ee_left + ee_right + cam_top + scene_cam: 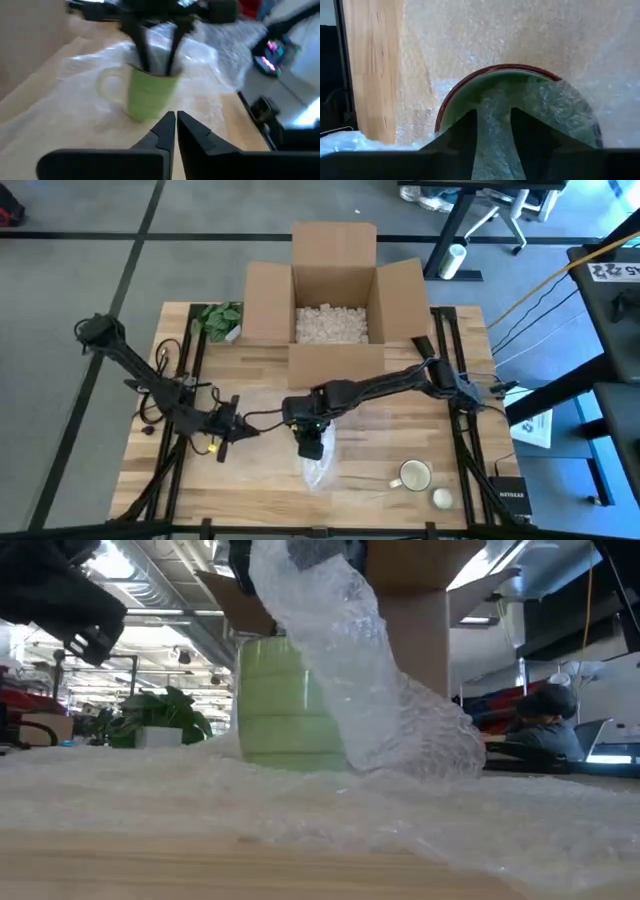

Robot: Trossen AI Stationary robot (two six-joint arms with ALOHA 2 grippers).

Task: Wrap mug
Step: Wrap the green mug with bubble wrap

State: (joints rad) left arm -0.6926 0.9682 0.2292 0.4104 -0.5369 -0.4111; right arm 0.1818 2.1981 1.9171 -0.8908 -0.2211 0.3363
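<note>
My right gripper [494, 131] hangs straight over the mug [520, 107], its fingers [461, 134] pinched on a strip of wrap [492, 135] that runs between them and down into the mug's mouth. From table height, the same wrap [350, 670] rises as a crumpled column from the sheet on the table [200, 860], draped against the green mug [285, 705], which stands upright on that sheet. From above, my right gripper [312, 438] sits near the middle of the table [180, 480], with the wrap [318, 470] spilling toward the front edge.

My left gripper [175, 131] waits just beside the mug [147, 95], on its handle side, fingers [161, 132] nearly together with only a thin gap and nothing between them; from above it [238, 430] lies left of the right one.

Farther along the front edge stand a cream mug [412, 476] and a small round thing [442, 498]. At the back, an open box [333, 305] holds packing peanuts [331, 324], with a plant [220, 320] at its left.
</note>
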